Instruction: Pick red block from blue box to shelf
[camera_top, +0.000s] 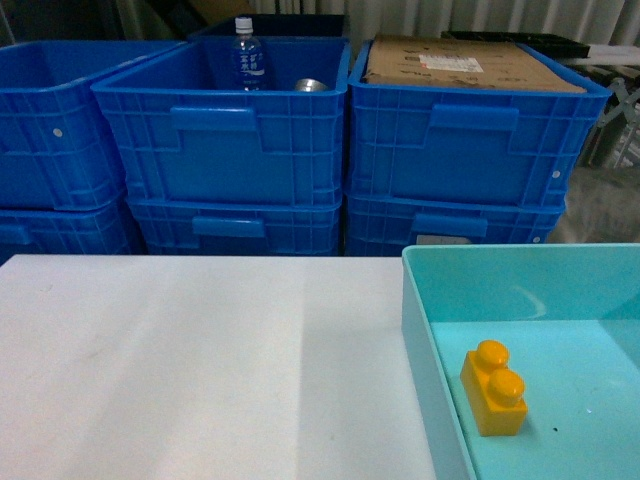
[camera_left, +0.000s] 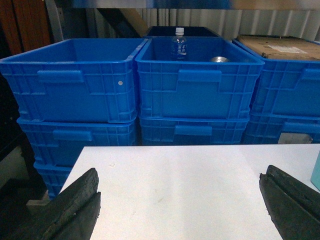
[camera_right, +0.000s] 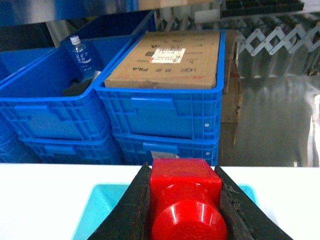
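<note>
In the right wrist view the red block (camera_right: 186, 200) fills the space between the two black fingers, studs facing the camera, and my right gripper (camera_right: 185, 212) is shut on it above the blue box (camera_right: 102, 205). The head view shows the blue box (camera_top: 440, 380) at the table's right, with neither gripper in sight. My left gripper (camera_left: 180, 200) stands open over bare white tabletop, nothing between its fingers (camera_left: 75, 205). The shelf is partly in view at the top of the wrist views.
A yellow-orange two-stud brick (camera_top: 494, 388) lies on the box floor. Stacked dark blue crates (camera_top: 225, 140) stand just beyond the white table (camera_top: 200, 370); one holds a water bottle (camera_top: 247, 55), another a cardboard carton (camera_top: 460, 65).
</note>
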